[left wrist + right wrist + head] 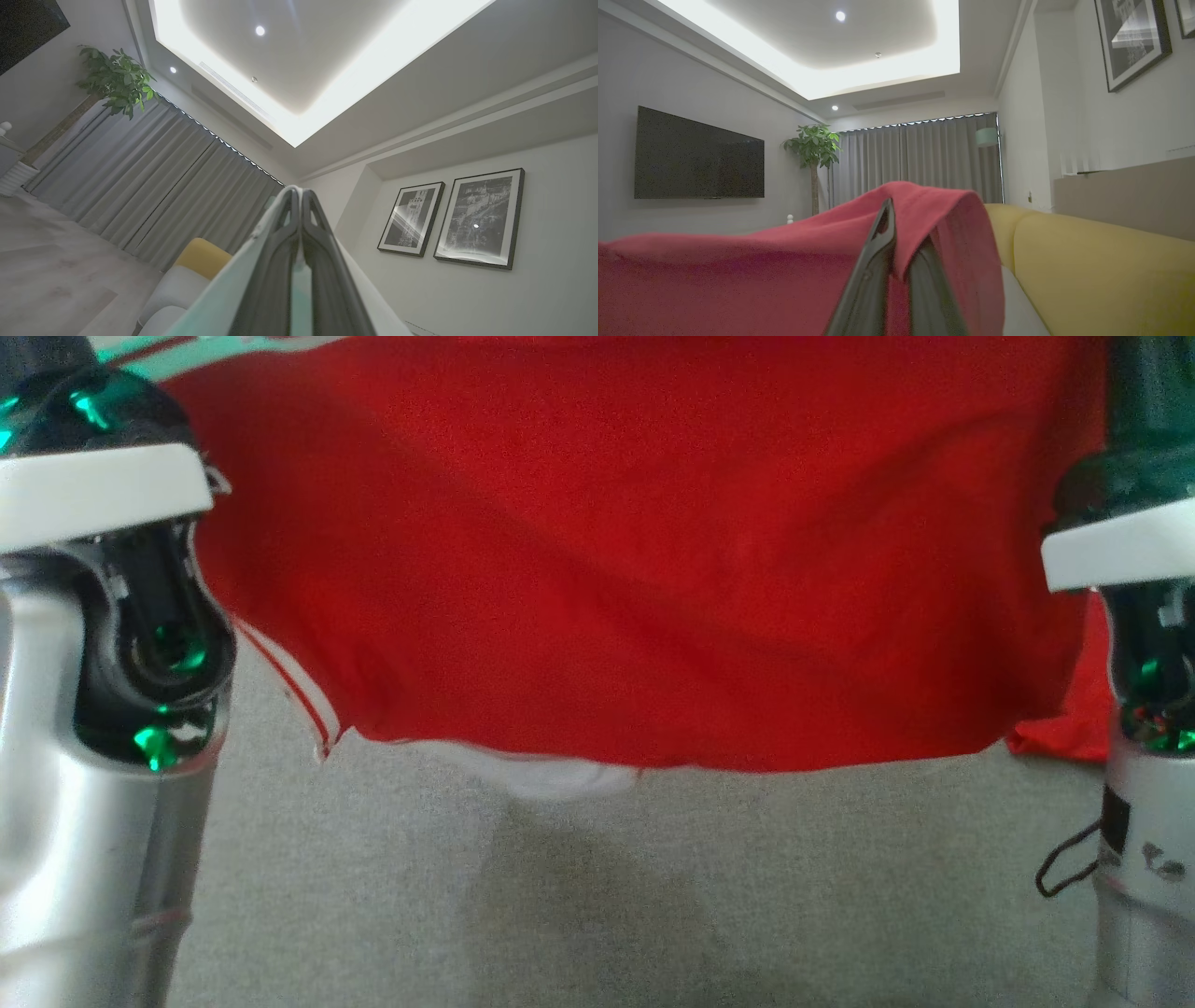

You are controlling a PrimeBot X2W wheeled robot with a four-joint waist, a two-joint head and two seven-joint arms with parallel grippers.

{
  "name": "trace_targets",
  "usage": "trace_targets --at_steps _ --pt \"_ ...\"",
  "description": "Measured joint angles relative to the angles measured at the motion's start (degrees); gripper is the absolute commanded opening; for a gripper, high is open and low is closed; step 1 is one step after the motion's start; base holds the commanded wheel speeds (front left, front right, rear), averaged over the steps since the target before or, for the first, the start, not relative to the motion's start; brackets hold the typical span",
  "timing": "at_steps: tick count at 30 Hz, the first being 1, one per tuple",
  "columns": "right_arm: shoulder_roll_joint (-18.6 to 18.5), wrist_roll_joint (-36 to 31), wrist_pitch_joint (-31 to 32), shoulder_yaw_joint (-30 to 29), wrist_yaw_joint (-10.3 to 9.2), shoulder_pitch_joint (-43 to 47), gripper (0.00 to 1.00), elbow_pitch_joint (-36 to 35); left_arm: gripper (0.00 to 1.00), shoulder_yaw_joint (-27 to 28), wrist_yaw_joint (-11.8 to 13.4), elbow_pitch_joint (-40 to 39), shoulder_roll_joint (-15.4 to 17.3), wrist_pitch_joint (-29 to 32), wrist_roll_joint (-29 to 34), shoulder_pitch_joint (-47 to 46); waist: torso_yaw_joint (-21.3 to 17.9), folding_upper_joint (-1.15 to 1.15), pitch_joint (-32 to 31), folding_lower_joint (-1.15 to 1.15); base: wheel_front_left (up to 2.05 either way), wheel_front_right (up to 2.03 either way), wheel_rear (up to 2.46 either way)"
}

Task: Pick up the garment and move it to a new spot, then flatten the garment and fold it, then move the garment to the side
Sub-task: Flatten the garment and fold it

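Note:
The red garment (616, 569) hangs spread wide between my two arms, its lower hem above the grey surface. It has white trim with a red stripe (289, 686) at the lower left and a white part (560, 777) peeking under the hem. My left arm (103, 616) stands at its left edge and my right arm (1144, 616) at its right edge. In the left wrist view my left gripper (297, 192) is shut, with pale cloth (219, 294) pinched along the fingers. My right gripper (901, 233) is shut on the red cloth (738, 275), which drapes over the fingertips.
A grey fabric surface (597, 896) lies below the hanging garment. A black cable loop (1064, 873) dangles by my right arm. The wrist views show a yellow sofa back (1087, 261), a wall television (698, 156), a potted plant (813, 149) and framed pictures (448, 219).

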Motion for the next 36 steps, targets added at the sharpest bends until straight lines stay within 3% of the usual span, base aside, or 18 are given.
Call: trace_targets --at_steps 6,14,21,24,30,36 --pt "0.7 0.8 2.1 -1.5 0.00 -0.6 0.00 2.2 0.00 0.3 0.3 3.6 1.4 3.2 -0.8 -1.2 0.0 0.00 2.7 0.00 0.00 0.00 0.00" --pt "-0.3 3.4 2.5 -0.4 0.00 -16.8 0.00 21.0 0.00 -2.0 -4.4 26.0 1.9 5.4 0.2 -17.1 0.0 0.00 10.0 0.02 0.00 0.00 0.00" --pt "-2.5 1.6 -12.7 2.3 0.00 -38.3 0.00 41.1 0.00 -1.5 -10.3 44.2 1.9 0.1 3.3 -35.8 0.0 0.00 17.1 0.03 0.00 0.00 0.00" --pt "-3.7 0.3 -18.9 6.9 0.00 -42.8 0.00 47.5 0.00 -1.0 -13.1 48.9 1.5 -2.6 3.6 -40.2 0.2 -0.01 18.9 0.03 0.00 0.00 0.00" --pt "-4.5 2.8 -23.0 9.9 0.00 -42.6 0.00 59.7 0.00 -2.0 -18.6 55.2 -1.1 -4.3 3.7 -41.0 1.6 -0.01 21.1 0.03 0.00 0.00 0.00" --pt "-7.7 8.4 -19.3 16.7 0.00 -37.9 0.00 65.9 0.00 -5.0 -22.0 59.8 -2.6 -4.9 4.6 -32.2 4.0 -0.01 21.1 0.02 0.00 0.00 0.00"
